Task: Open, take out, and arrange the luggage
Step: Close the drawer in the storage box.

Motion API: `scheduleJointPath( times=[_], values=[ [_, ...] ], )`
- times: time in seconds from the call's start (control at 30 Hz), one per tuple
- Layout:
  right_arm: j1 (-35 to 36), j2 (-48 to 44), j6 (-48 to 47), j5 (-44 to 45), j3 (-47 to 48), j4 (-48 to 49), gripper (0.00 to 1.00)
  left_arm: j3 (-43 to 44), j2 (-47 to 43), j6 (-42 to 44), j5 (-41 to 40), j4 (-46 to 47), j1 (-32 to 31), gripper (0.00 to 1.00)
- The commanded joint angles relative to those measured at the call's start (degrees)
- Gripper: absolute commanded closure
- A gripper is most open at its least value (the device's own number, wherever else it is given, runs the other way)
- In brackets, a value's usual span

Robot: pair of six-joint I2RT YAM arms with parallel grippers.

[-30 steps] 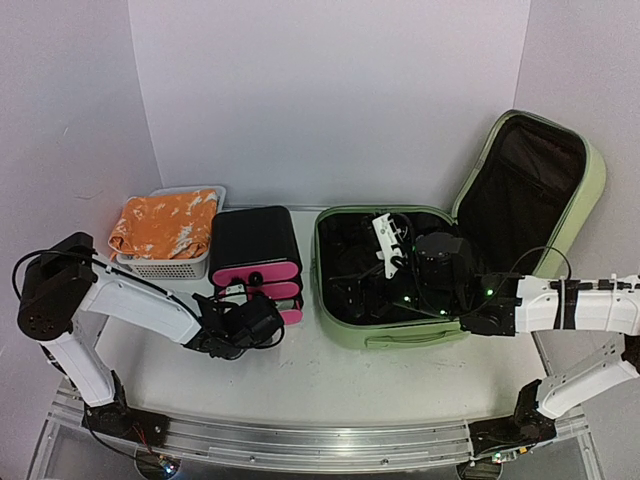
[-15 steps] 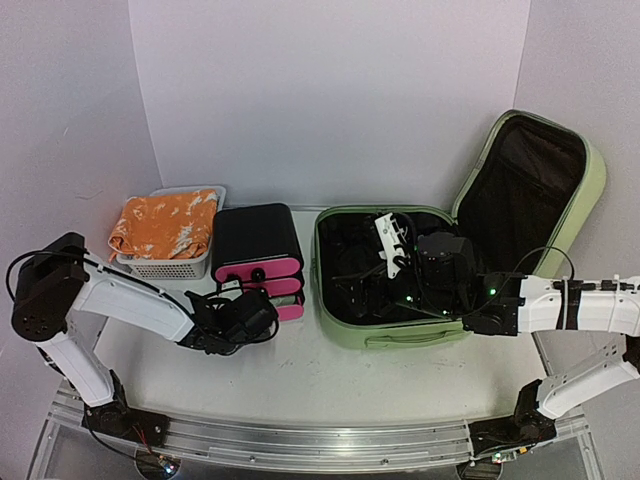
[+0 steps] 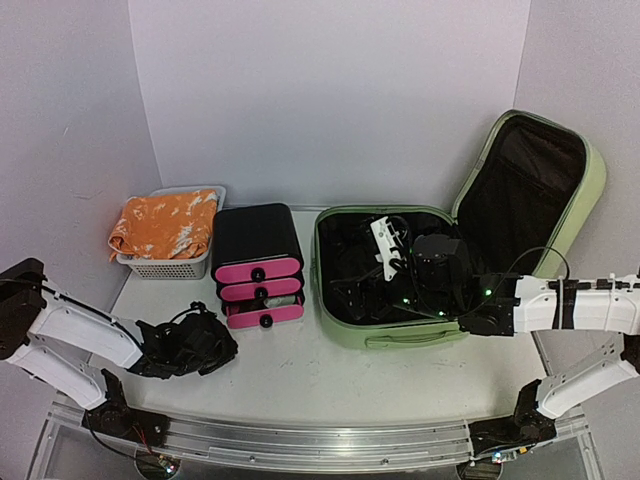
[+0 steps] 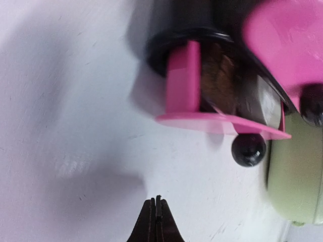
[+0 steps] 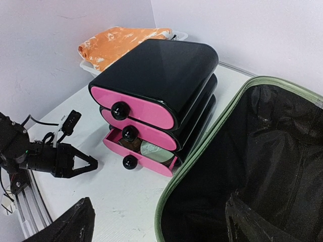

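The luggage (image 3: 400,335) is a light-green suitcase lying open at the right. Its black-lined lid (image 3: 540,190) leans up against the right wall. Its black-lined base is empty. My right gripper (image 3: 405,285) hovers open over that base, pointing left. In the right wrist view its two fingers stand wide apart on either side of the green rim (image 5: 202,151), with nothing between them. My left gripper (image 3: 233,347) is shut and empty, low over the table, near and left of the drawer box. It also shows in the left wrist view (image 4: 157,202) and the right wrist view (image 5: 93,164).
A black drawer box (image 3: 255,240) with pink fronts stands just left of the luggage. Its bottom drawer (image 4: 217,123) is pulled out, with items inside and a black knob (image 4: 248,149). A white basket (image 3: 165,266) holding an orange cloth (image 3: 165,222) sits at the back left.
My left gripper has drawn back from the drawer box toward the near left. The bottom drawer now stands pulled out. The right arm has barely moved.
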Motion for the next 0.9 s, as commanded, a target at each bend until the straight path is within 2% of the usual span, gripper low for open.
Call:
scheduleJointPath(
  times=[0.0,0.27,0.53,0.87],
  values=[
    [-0.21,0.9,0.1,-0.8,1.76,3.06,0.11,-2.08,2.14,-3.77,10.41,18.15,4.8,1.0],
    [-0.22,0.0,0.78,-0.65,1.17,3.12,0.11,-4.48,16.04,-8.71,21.69,42.05,11.93,1.0],
    [-0.19,-1.33,1.02,0.13,0.58,2.6,0.11,-5.03,25.09,-10.93,19.67,58.1,13.71,1.0],
    [-0.16,-1.23,0.51,0.6,0.41,2.26,0.11,-4.9,28.48,-11.87,16.62,64.92,16.61,1.0]
  ],
)
